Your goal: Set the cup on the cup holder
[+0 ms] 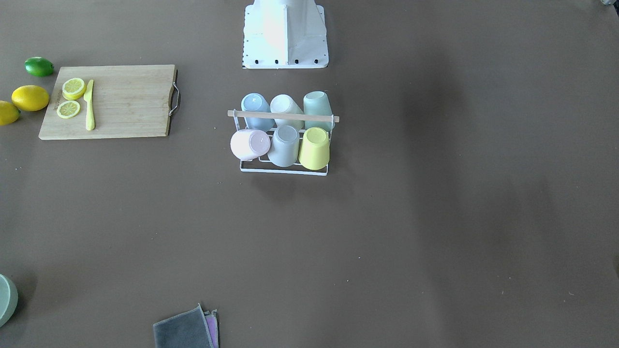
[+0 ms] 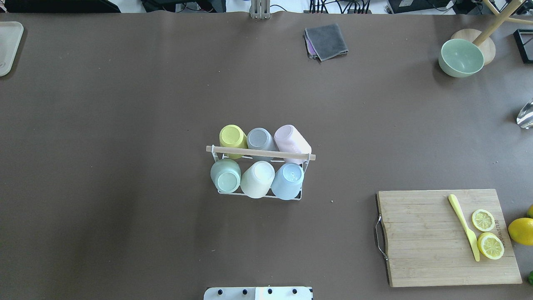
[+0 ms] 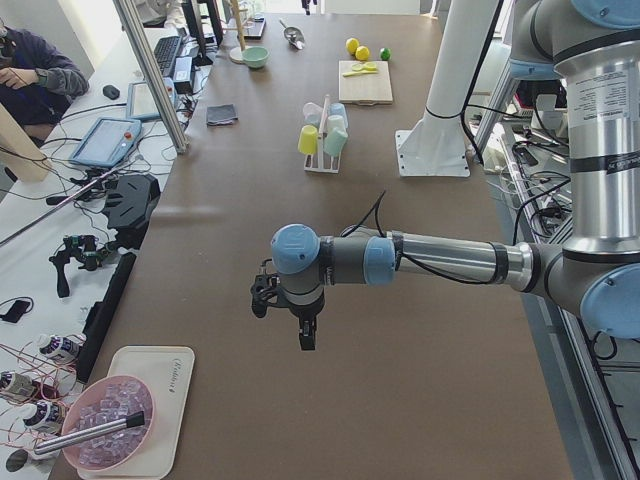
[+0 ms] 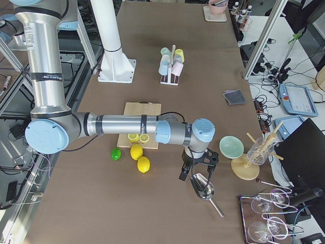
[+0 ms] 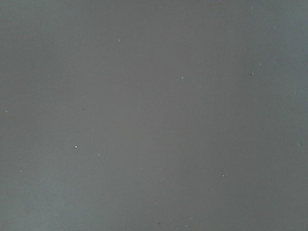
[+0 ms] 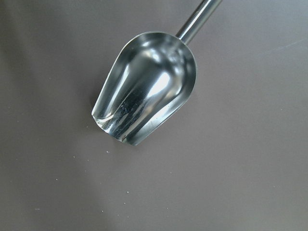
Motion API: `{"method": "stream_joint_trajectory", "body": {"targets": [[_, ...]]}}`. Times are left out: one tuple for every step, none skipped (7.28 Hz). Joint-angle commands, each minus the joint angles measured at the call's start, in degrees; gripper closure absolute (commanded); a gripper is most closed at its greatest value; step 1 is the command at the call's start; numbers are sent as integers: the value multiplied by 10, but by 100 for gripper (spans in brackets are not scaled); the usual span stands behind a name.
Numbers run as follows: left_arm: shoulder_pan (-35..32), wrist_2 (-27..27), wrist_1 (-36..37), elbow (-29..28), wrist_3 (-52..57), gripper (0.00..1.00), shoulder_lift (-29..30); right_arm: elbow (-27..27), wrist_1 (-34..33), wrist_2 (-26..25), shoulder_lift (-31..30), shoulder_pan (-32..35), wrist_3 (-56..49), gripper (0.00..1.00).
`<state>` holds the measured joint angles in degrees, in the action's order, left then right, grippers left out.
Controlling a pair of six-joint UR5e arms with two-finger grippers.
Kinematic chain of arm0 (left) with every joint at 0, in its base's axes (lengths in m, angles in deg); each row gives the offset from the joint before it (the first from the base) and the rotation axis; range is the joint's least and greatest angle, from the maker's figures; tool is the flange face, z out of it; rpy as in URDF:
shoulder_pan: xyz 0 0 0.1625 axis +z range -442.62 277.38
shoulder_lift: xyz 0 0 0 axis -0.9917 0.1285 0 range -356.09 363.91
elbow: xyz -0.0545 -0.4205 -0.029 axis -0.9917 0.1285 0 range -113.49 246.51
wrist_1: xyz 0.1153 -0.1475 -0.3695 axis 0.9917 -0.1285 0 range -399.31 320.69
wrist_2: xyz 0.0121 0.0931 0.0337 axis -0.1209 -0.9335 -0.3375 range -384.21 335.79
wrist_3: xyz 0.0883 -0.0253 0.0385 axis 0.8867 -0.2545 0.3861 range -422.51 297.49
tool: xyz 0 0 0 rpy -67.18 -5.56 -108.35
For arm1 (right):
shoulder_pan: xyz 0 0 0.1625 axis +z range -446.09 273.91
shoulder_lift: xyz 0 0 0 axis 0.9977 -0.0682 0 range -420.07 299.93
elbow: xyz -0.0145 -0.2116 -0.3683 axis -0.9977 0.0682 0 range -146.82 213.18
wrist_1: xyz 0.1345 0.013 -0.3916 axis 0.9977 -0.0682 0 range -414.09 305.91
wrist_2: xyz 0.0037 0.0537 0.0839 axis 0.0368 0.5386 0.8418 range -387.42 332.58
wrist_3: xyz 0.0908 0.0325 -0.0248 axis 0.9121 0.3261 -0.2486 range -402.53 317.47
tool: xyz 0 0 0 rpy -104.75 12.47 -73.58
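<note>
The cup holder (image 2: 260, 153), a white wire rack with a wooden rod on top, stands mid-table and also shows in the front view (image 1: 283, 116). Several pastel cups sit upside down on its prongs, among them a yellow cup (image 2: 232, 137), a pink cup (image 2: 291, 143) and a blue cup (image 2: 287, 180). My left gripper (image 3: 283, 325) hangs over bare table far from the rack; it shows only in the left side view, so I cannot tell its state. My right gripper (image 4: 195, 175) hangs over a metal scoop (image 6: 144, 103) at the table's other end; it is open.
A wooden cutting board (image 2: 445, 237) holds lemon slices and a yellow knife (image 2: 463, 227). Whole lemons (image 1: 30, 97) and a lime (image 1: 38, 66) lie beside it. A green bowl (image 2: 461, 57) and a grey cloth (image 2: 327, 41) are at the far edge.
</note>
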<state>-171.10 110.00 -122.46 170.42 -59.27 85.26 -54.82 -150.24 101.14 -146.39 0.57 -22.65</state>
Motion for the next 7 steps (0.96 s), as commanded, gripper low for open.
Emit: {"method": "stream_joint_trajectory", "body": {"targets": [[1, -23, -3, -2, 36, 2, 7, 0, -1, -2, -1, -1, 4, 0], [1, -23, -3, -3, 35, 2, 6, -2, -5, -4, -2, 7, 4, 0], [1, -23, -3, -3, 34, 2, 7, 10, -4, -9, -2, 7, 1, 0], [1, -22, -3, -4, 34, 2, 7, 12, -5, -4, -9, 18, 1, 0], [1, -22, -4, -5, 34, 2, 7, 12, -4, -8, -10, 25, 1, 0], [1, -22, -3, -5, 34, 2, 7, 12, -4, -9, -10, 25, 1, 0], [1, -22, -4, -6, 34, 2, 7, 12, -4, -9, -10, 25, 1, 0]]}}
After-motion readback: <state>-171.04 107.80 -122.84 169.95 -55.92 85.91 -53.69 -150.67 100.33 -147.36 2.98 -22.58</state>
